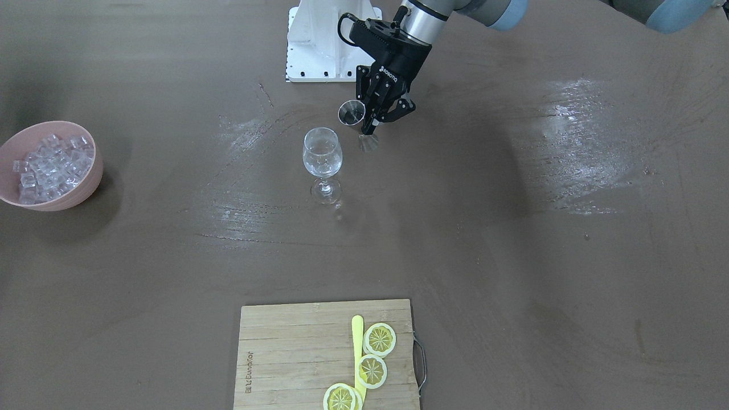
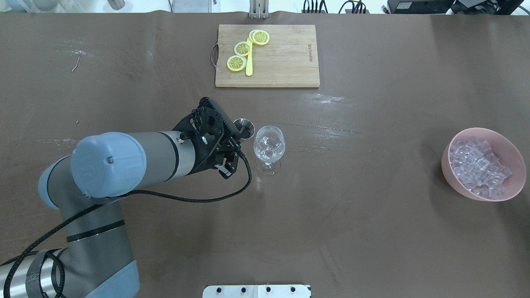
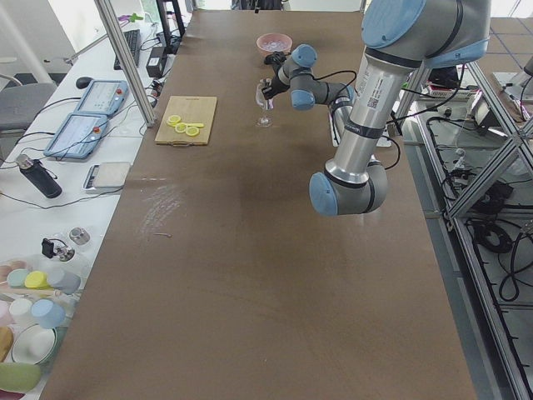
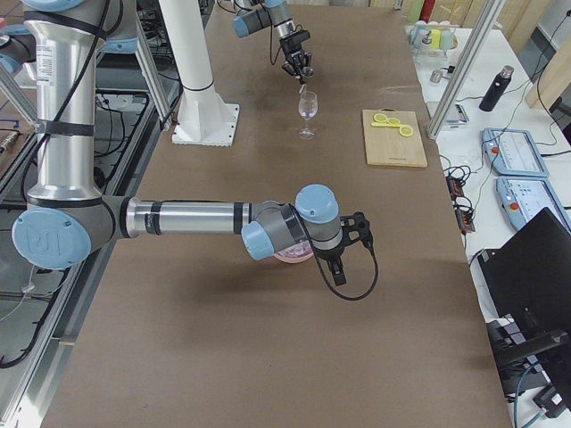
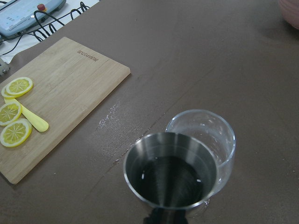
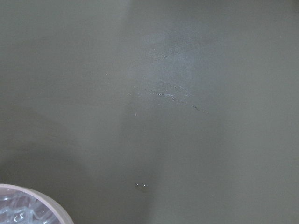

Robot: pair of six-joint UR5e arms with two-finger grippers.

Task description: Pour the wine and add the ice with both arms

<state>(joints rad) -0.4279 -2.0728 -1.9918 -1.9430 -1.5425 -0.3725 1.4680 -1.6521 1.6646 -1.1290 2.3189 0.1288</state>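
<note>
steel measuring cup clamped in left gripper, roughly upright, touching or just short of the wine glass on its left-arm side. only the left wrist view shows dark wine inside. ice in pink bowl, well apart, by right gripper; its jaws' state: cannot tell.

The left arm and the right arm, beside the white bolted pedestal base, are silver-grey tubes with pale blue, screw-centred joint caps and black braided cables, ending in the black two-finger left gripper, lettered ROBOTIQ in white, and the black right gripper.
</note>
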